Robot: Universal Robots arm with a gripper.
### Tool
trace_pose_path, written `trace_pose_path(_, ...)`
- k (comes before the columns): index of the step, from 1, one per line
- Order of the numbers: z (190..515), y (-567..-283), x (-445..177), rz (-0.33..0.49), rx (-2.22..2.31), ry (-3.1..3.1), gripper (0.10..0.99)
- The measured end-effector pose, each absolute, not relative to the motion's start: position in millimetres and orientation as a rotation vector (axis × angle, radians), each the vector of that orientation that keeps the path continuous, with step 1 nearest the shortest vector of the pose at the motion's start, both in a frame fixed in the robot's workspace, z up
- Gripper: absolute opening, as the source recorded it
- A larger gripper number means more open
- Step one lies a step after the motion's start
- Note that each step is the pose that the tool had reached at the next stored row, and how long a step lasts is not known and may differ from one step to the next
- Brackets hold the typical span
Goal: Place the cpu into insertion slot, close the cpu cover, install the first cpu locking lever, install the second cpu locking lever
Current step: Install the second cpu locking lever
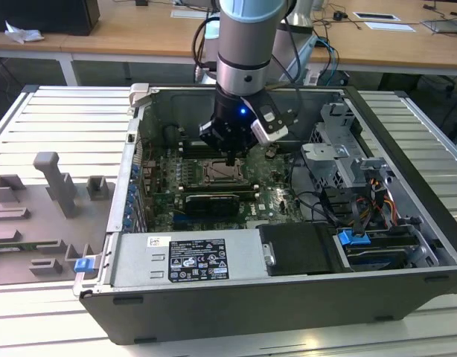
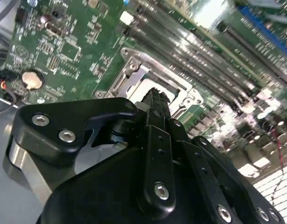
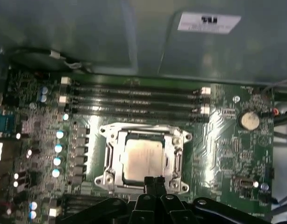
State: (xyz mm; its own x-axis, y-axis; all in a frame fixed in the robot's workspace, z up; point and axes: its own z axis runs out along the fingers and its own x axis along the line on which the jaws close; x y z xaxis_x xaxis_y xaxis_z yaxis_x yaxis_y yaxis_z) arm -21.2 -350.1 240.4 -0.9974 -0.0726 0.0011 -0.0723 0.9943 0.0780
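1. The claw (image 3: 154, 181) hangs low inside the open computer case (image 1: 288, 312), its fingertips pressed together into one narrow black tip with nothing between them; in the first wrist view that tip sits right at the near edge of the socket.
2. In the second wrist view the claw (image 2: 155, 100) points down at the silvery frame, its tip just over one edge of it; whether it touches the metal I cannot tell.
3. The cpu (image 3: 142, 158), a flat square chip with a dull silvery top, lies seated in the insertion slot (image 3: 174, 161).
4. The cpu cover (image 3: 113, 135), a thin bright metal frame with a cut-out centre, lies flat around the chip, so the chip's top shows through the opening.
5. The socket is set in the green motherboard (image 3: 223, 144); four long memory slots (image 3: 134, 100) run side by side just beyond it, and a round coin battery (image 3: 249, 120) sits well off to one side.
6. In the exterior view the arm (image 1: 247, 44) comes down from above into the case, the claw (image 1: 230, 159) over the socket (image 1: 217, 172) near the board's middle.
7. The case lies on its side on a slatted metal worktop (image 1: 57, 119); grey fixture blocks (image 1: 53, 186) stand at the exterior view's left, well apart from the case.
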Motion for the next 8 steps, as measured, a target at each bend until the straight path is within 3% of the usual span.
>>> trace_pose_path(8, 236, -368, -24, -0.150, 0.113, -3.133, 0.106)
